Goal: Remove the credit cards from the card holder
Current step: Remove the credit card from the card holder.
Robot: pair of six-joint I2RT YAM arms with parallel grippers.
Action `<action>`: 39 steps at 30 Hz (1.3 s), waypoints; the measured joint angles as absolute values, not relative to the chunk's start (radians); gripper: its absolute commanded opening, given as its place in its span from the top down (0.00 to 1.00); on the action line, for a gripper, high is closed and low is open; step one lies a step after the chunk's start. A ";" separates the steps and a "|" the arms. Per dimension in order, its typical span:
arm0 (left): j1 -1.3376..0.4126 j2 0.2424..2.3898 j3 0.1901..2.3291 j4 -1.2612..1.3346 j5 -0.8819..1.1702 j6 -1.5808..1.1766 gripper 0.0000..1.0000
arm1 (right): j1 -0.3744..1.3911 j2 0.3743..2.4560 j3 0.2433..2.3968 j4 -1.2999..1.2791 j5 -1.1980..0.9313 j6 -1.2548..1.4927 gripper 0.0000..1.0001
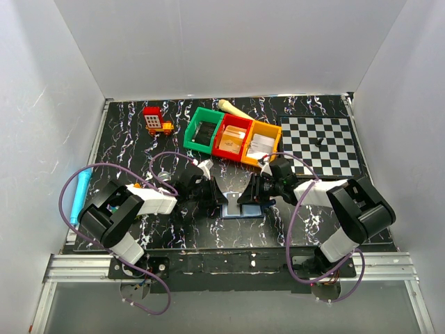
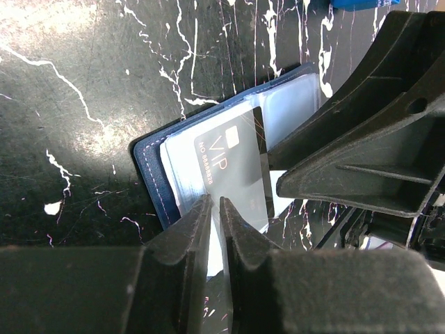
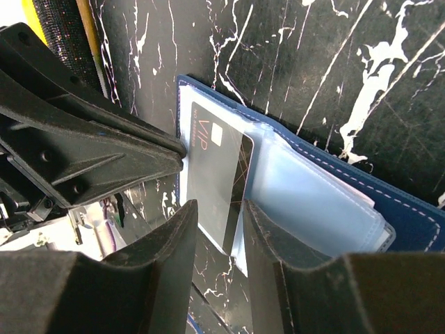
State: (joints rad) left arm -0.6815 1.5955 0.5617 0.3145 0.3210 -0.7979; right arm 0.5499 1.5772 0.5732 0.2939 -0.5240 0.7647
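Near the front middle of the black marbled bench [image 1: 125, 139], between the two arms, the card holder [image 2: 148, 182] lies flat and spread open, with its navy cover down and its clear sleeves facing up. A dark VIP card [image 2: 233, 174] sits on the sleeves at one end of it, slightly skewed, one short end sticking out past the holder's edge.

From where I stand, the left end effector [image 2: 214, 202] is drawn narrow, with only a thin slit between its fingers. Its tips are right at the card's protruding end. I cannot tell whether they have the card clamped or only the sleeve beside it.

The right end effector [image 3: 221, 209] comes in from the opposite side with its fingers standing apart. The card's end shows in the gap between them, and I cannot tell if the pads touch it.

Further back on the bench are three coloured bins [image 1: 236, 119] in a row and a checkerboard mat [image 1: 323, 142], well apart from the holder.
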 measured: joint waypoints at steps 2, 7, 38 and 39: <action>-0.682 1.596 0.560 0.316 0.321 -0.799 0.90 | 0.550 1.582 0.564 0.313 -0.531 0.774 0.60; -0.682 1.596 0.558 0.316 0.318 -0.805 0.91 | 0.550 1.599 0.545 0.361 -0.551 0.800 0.60; -0.682 1.599 0.556 0.319 0.311 -0.813 1.00 | 0.510 1.634 0.454 0.580 -0.640 0.896 0.62; -0.682 1.599 0.556 0.319 0.311 -0.813 1.00 | 0.510 1.636 0.454 0.581 -0.640 0.896 0.62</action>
State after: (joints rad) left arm -0.6815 1.5990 0.5556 0.3195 0.3115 -0.8127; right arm 0.5098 1.6360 0.4541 0.5808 -0.6403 0.8955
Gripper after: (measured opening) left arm 0.009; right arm 0.383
